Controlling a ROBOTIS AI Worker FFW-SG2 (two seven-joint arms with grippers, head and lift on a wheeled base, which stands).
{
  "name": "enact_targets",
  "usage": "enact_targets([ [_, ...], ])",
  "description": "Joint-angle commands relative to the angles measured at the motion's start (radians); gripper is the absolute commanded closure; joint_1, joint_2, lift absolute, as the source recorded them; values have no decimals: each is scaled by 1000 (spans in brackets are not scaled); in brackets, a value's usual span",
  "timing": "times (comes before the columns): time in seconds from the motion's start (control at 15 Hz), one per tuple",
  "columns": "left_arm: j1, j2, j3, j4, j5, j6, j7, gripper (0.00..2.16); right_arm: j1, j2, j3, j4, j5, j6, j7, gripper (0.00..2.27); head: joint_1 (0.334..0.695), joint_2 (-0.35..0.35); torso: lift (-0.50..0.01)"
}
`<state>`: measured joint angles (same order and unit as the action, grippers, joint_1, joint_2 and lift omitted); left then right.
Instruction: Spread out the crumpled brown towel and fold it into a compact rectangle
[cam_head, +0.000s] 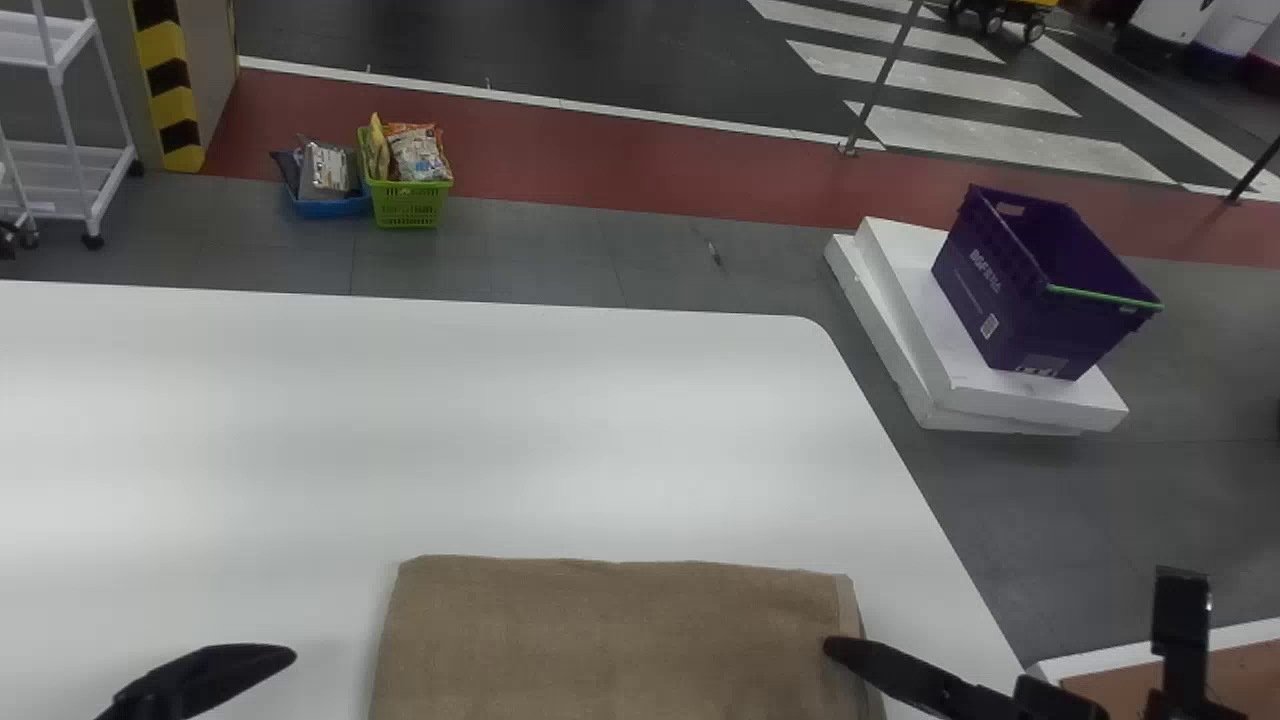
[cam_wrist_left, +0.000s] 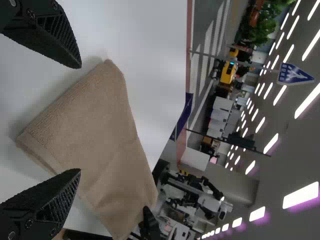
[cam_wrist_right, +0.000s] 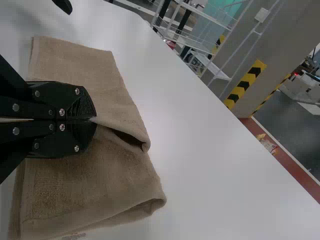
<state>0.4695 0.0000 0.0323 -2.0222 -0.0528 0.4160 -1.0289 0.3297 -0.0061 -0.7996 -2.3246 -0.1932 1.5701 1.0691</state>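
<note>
One fold seems underway: the right gripper (cam_wrist_right: 95, 120) pinches the towel (cam_wrist_right: 80, 182), to carry next toward the left gripper (cam_wrist_left: 80, 118), fingers apart.

From where I stand, the brown towel (cam_head: 620, 640) is matt cloth, its pile slightly rough, with a flatter woven band near the hem. The table (cam_head: 400, 430) under it is smooth and white with a soft sheen — light spreads over it in hazy patches. The left gripper (cam_head: 205, 680) and right gripper (cam_head: 900, 675) are mostly matt black; the fingers (cam_wrist_left: 50, 202) look grainy and ribbed, and the screw heads (cam_wrist_right: 62, 112) shine like bare metal. Beyond, the purple crate (cam_head: 1000, 290) is smooth plastic, the green basket (cam_head: 408, 205) plastic too — its packets (cam_head: 418, 150) crinkly and glossy. The floor tiles (cam_head: 560, 260) look smooth and dull.
</note>
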Motion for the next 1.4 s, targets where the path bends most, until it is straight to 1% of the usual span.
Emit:
enact_targets([
  [0.0,-22,-3,-89,-6,-45,96,61,100,0,2,5,8,3,2,2,1231,695,-350,-127],
  [0.07,-31,-3,-117,0,-67,99,109,100,0,2,8,11,3,2,2,1231,695,-350,-127],
  [0.13,-40,-3,-130,7,-85,99,136,103,3,3,14,14,3,2,2,1231,695,-350,-127],
  [0.2,-45,-3,-135,7,-85,120,147,130,6,3,16,16,3,2,2,1231,695,-350,-127],
  [0.27,-52,-3,-138,2,-84,197,158,147,6,3,16,19,3,2,2,1231,695,-350,-127],
  [0.4,-51,-3,-152,-1,-84,218,162,151,6,2,14,25,3,2,0,1231,695,-350,-127],
  [0.47,-51,-3,-167,2,-88,228,178,151,5,2,16,25,1,2,2,1231,695,-350,-127],
  [0.6,-54,-3,-189,10,-116,228,190,151,5,3,19,27,0,2,2,1231,695,-350,-127],
  [0.67,-54,-3,-192,10,-124,228,199,218,5,3,19,27,0,2,0,1231,695,-350,-127],
  [0.73,-55,-3,-192,5,-124,228,191,367,5,3,17,28,0,2,2,1231,695,-350,-127],
  [0.87,-51,3,-190,-7,-122,225,178,937,5,3,19,31,-2,2,0,1231,695,-350,-127],
  [0.93,-46,3,-184,-18,-124,218,162,1119,5,3,20,31,-6,2,2,1231,695,-350,-127],
  [1.0,-35,5,-172,-35,-122,215,148,1210,5,5,22,31,-11,2,2,1231,695,-350,-127],
  [1.13,-8,3,-118,-87,-118,218,98,1227,15,7,48,16,-18,2,3,1231,695,-350,-127],
  [1.33,23,3,-26,-138,-95,218,46,1227,22,7,96,-9,-20,2,2,1231,695,-350,-127],
])
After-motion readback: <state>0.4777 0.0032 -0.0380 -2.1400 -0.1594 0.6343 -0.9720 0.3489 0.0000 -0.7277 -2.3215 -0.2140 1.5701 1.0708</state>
